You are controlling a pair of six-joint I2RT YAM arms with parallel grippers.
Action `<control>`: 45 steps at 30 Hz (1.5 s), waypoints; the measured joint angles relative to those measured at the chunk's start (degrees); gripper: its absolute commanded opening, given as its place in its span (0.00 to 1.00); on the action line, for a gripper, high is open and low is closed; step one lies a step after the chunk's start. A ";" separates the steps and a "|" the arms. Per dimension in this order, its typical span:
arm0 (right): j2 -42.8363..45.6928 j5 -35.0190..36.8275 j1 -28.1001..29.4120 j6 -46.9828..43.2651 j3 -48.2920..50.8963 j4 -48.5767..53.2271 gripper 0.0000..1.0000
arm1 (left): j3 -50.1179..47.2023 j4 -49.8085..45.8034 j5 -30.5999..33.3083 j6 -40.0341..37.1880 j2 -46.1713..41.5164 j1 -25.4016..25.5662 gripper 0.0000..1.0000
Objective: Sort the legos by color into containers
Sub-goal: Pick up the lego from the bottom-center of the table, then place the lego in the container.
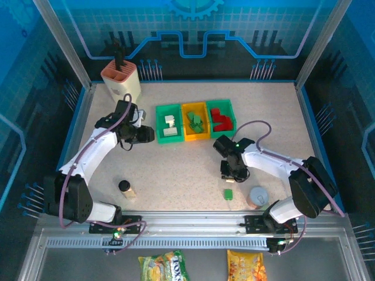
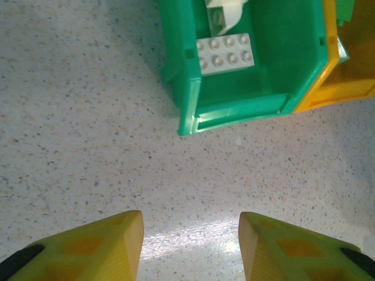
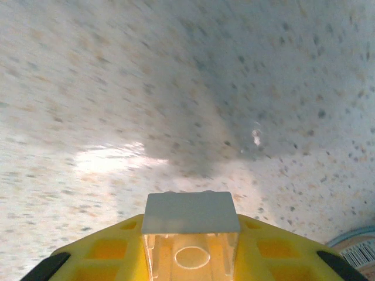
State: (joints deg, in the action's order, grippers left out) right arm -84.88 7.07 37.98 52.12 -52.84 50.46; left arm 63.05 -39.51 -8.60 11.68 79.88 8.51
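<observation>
When I look down from above, three bins sit in a row. The left green bin [image 1: 159, 117] holds white bricks [image 1: 169, 126], the yellow bin [image 1: 184, 123] green ones, and the right green bin [image 1: 233, 120] red ones. A green brick [image 1: 228, 194] lies on the table [image 1: 176, 175], near the right gripper [image 1: 229, 172].

From the left wrist, the left gripper [image 2: 190, 243] is spread with nothing in it, near the left green bin.

From the right wrist, the right gripper pinches a white brick [image 3: 190, 212]. I think the pick-up is done. Next the brick needs carrying to the left green bin.

This is looking like a robotics lab cell, 2 arms [image 1: 96, 147] sitting bolted to an aluminium rail [image 1: 193, 222], blue circuit-patterned panels [image 1: 193, 23] enclosing the speckled table [image 1: 176, 170].
</observation>
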 measured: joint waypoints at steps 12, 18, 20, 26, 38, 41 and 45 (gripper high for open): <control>-14.45 0.48 4.15 -7.78 -21.44 -1.64 0.35 | -0.35 1.31 -0.02 0.24 -0.96 -2.91 0.47; -22.84 -0.42 5.79 -10.21 -31.95 -4.61 0.34 | -0.66 1.77 -0.04 0.35 -1.18 -3.06 0.47; -25.49 -0.98 6.27 -10.84 -35.26 -5.86 0.34 | -0.68 1.99 -0.04 0.35 -1.20 -3.06 0.47; -30.95 -2.19 7.34 -12.09 -42.93 -9.31 0.32 | -0.81 2.16 -0.04 0.35 -1.18 -3.06 0.48; -40.81 -1.38 7.23 -14.51 -60.65 -14.64 0.32 | -0.98 2.36 -0.04 0.37 -1.11 -3.06 0.48; -43.80 -1.01 6.80 -14.99 -64.92 -15.32 0.33 | -0.98 2.38 -0.04 0.37 -0.92 -3.06 0.47; -48.04 -0.42 5.75 -15.10 -70.36 -15.50 0.33 | -0.98 2.38 -0.04 0.37 -0.70 -3.06 0.47</control>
State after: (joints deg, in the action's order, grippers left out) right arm -132.92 6.66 43.72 37.01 -123.20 34.96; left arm 62.06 -37.12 -8.64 12.05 79.18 5.45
